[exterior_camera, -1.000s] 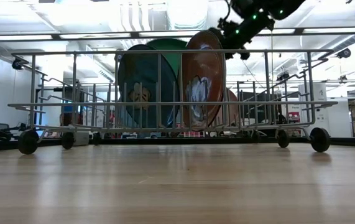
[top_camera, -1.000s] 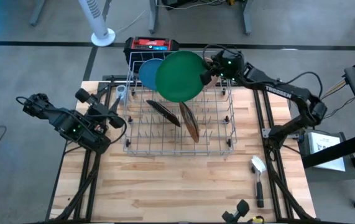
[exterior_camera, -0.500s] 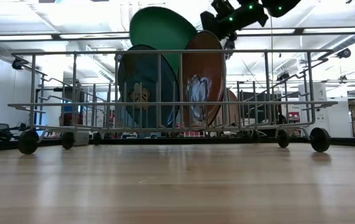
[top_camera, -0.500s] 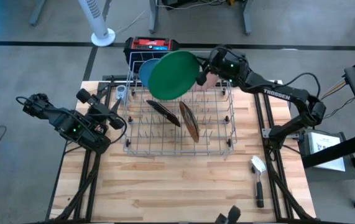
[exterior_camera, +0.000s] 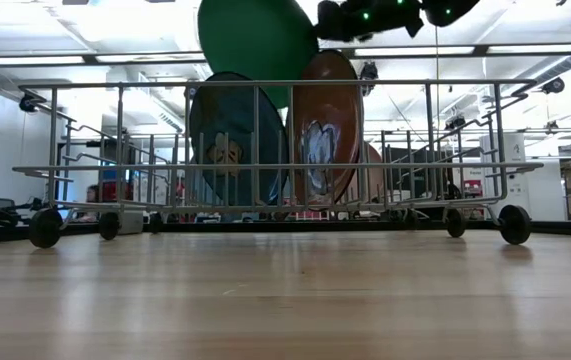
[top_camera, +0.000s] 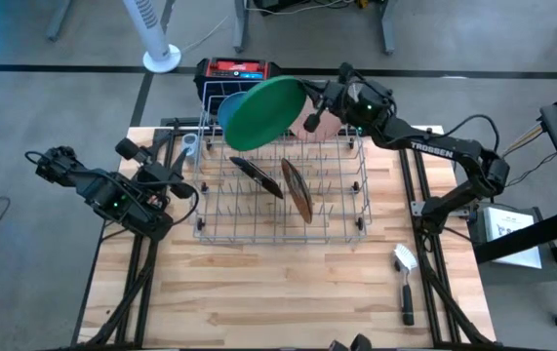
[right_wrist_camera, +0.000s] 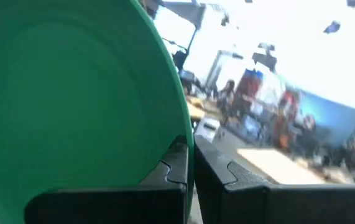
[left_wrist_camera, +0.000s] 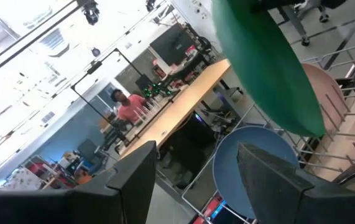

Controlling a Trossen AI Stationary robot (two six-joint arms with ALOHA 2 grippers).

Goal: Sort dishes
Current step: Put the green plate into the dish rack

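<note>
The left claw (top_camera: 134, 153) hangs with its fingers spread and nothing between them, off the rack's (top_camera: 283, 210) left end over the surface (top_camera: 258, 292). Just right of it inside the rack stand the blue plate (top_camera: 227, 112) and one dark and one brown plate (top_camera: 298, 190). The right claw (top_camera: 309, 105) is pinched on the rim of the green plate (top_camera: 263, 112), held tilted above the rack's far edge; the pink plate (top_camera: 329, 125) sits just beneath that claw.

Bright overhead glare in low view; blurred right wrist view.
</note>
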